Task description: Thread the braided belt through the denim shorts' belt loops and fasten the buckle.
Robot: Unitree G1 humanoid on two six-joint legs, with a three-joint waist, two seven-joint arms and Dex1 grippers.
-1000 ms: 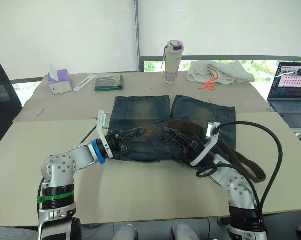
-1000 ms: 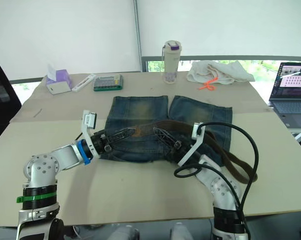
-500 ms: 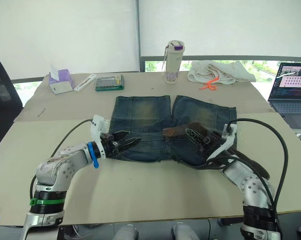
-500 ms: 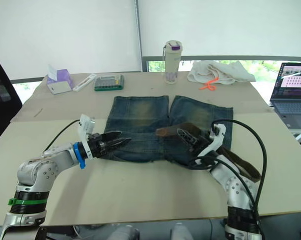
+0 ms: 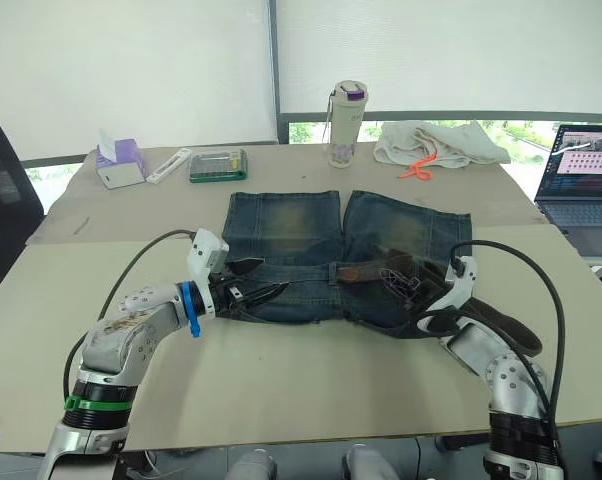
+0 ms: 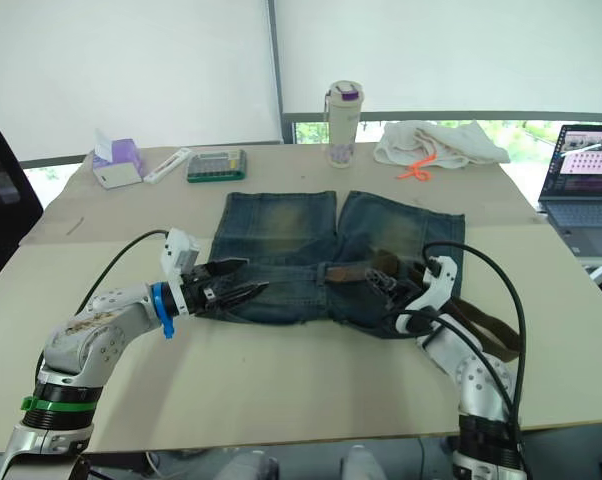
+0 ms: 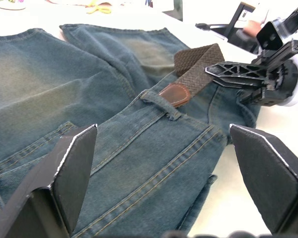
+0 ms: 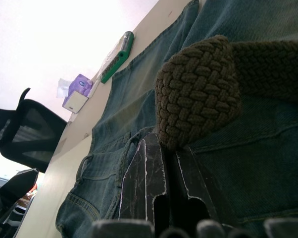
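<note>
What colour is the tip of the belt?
Reddish-brown leather tip on the dark-brown braided belt; clearest in the left wrist view.

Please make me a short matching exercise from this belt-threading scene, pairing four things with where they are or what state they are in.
Things:
1. left gripper
2. right gripper
3. braided belt's leather tip
4. laptop

States or places:
a. shut on the braided belt
b. at the table's right edge, screen lit
c. open, over the denim shorts at the waistband
d. at the mouth of a belt loop

Pairs: 1-c, 2-a, 3-d, 4-b
</note>
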